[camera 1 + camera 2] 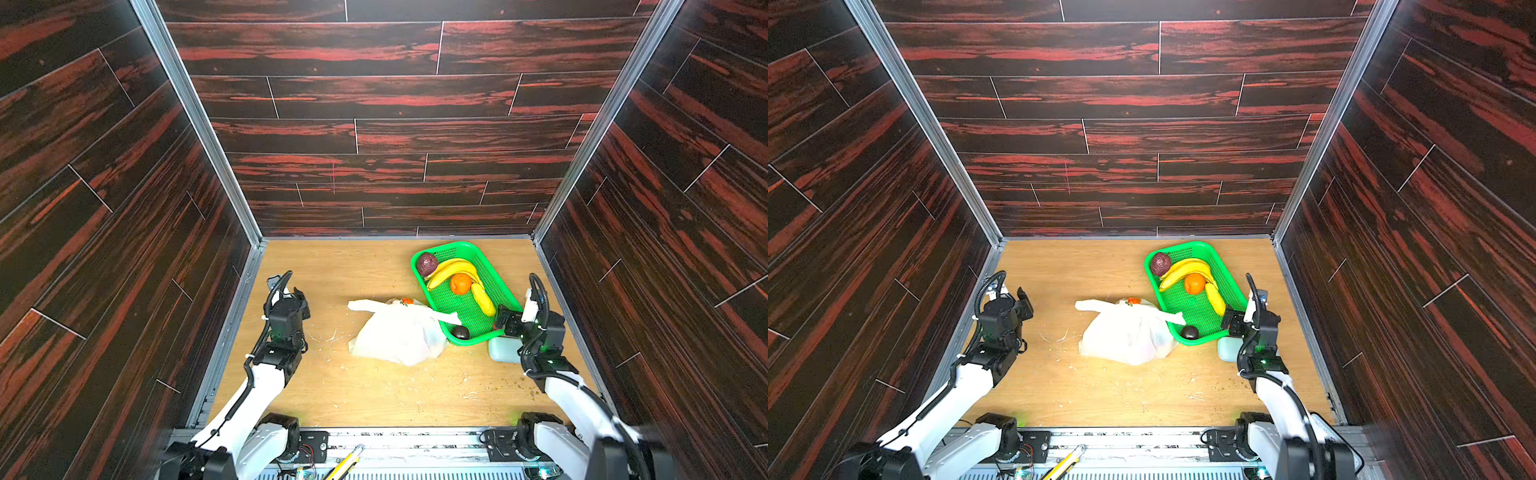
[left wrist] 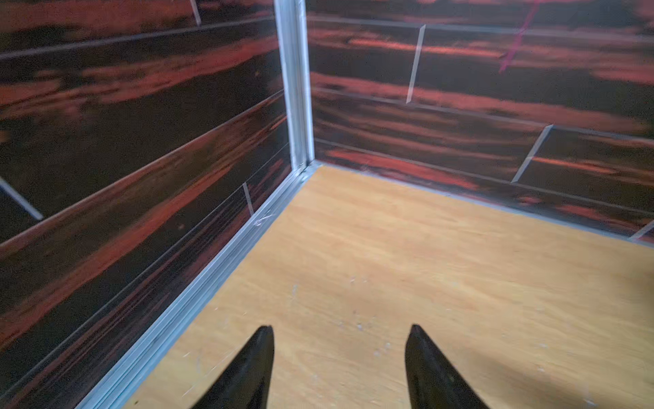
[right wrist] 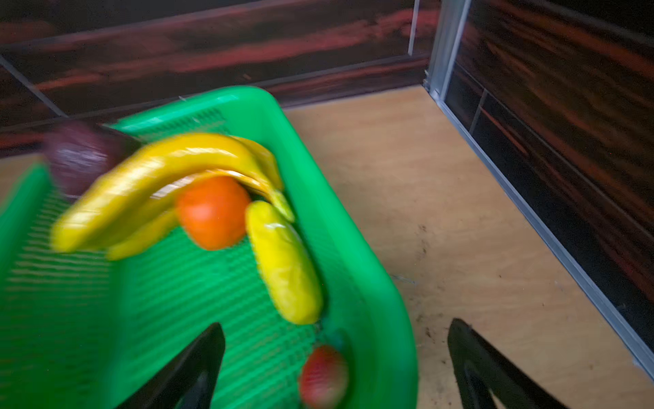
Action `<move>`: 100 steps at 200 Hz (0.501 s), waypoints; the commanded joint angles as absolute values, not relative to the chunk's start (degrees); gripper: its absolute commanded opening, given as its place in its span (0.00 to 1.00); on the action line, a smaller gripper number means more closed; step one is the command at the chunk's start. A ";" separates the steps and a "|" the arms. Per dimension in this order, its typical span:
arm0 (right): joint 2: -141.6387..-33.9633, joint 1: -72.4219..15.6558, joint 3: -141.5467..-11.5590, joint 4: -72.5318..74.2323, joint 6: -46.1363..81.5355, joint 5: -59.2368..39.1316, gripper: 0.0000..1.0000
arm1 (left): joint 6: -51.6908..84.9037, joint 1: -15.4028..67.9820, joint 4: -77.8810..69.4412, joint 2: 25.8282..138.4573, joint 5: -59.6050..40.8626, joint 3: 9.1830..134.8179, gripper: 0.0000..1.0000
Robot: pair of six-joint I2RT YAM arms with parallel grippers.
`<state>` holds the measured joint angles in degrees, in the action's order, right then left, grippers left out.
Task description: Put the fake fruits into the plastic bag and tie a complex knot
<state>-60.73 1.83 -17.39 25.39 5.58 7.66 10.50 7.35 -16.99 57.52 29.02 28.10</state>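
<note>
1. The worktop (image 1: 374, 395) was walled by dark red plank panels (image 1: 124, 208) on its left, far and right edges, with the arm bases along the near edge. The left half and the near strip were bare apart from scuffs and crumbs, so most of the open room was there.
2. The far right part was crowded. A green basket (image 1: 492, 276) ran slantwise from the far edge toward the right edge. A pale blue pouch (image 1: 503, 349) sat just beside its near corner, partly hidden by the right arm.
3. The plastic bag (image 1: 399, 336) lay about mid-worktop, touching the basket. It was cream-white, crumpled and bulging. One strap (image 1: 361, 305) pointed left and the other strap (image 1: 446, 318) was draped over the basket rim. There was an orange-red item (image 1: 407, 300) at its far side, fruit or print, could not tell.
4. In the basket were a dark purple ball (image 1: 427, 264), bananas (image 1: 453, 268), an orange (image 1: 460, 284), a yellow oblong fruit (image 1: 484, 299), a dark ball (image 1: 460, 332) and a blurred strawberry (image 3: 323, 375).
5. The left gripper (image 2: 341, 327) had its jaws partly apart and empty. It was over bare worktop by the left edge, well apart from the bag.
6. The right gripper (image 3: 336, 322) had its jaws spread wide and empty. It straddled the basket's rim, with one finger over the mesh and one over the worktop. The strawberry was close by, and the bag was beyond the basket.
</note>
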 commanded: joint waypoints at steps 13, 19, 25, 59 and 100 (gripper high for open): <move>-70.57 2.51 -15.66 49.08 2.21 5.02 0.99 | 12.19 4.63 -19.95 59.11 29.19 26.98 0.62; -72.42 2.65 -15.71 51.12 1.59 4.78 0.99 | 12.29 4.27 -20.06 59.52 28.81 26.90 0.62; -74.57 2.94 -15.56 53.60 1.21 4.43 0.99 | 12.27 3.99 -20.10 59.88 28.62 26.85 0.62; -80.81 6.21 -15.10 62.61 3.98 -1.88 0.99 | 11.66 2.59 -21.58 61.58 27.18 26.37 0.62; -89.29 6.51 -14.63 70.47 2.78 -6.35 0.99 | 10.48 1.01 -23.42 64.23 27.09 25.76 0.62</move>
